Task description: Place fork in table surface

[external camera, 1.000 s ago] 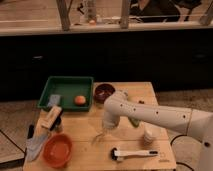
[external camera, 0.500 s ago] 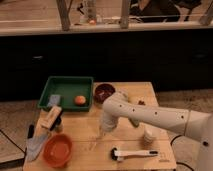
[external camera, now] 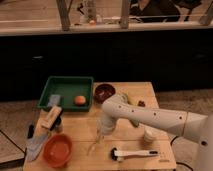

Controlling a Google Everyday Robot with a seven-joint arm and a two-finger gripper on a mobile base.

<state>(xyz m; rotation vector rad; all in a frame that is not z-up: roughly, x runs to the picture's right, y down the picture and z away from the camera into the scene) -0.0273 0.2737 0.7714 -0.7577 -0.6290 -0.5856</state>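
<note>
My gripper (external camera: 103,131) hangs at the end of the white arm over the middle of the light-brown wooden table surface (external camera: 77,126). It is shut on the fork (external camera: 94,146), a slim pale utensil that slants down and to the left from the fingers. The fork's lower tip is at or just above the wood, right of the orange bowl (external camera: 57,149). I cannot tell whether the tip touches the table.
A green tray (external camera: 65,82) at the back left holds an orange ball (external camera: 79,100) and a bluish block. A dark red bowl (external camera: 105,92) stands behind the gripper. A white-handled tool (external camera: 133,153) lies front right, and a grey cloth (external camera: 35,145) and a tan box (external camera: 50,117) lie at left.
The gripper has moved slightly left with the fork, keeping the fork's tip close to the tabletop. Nothing else has moved.
</note>
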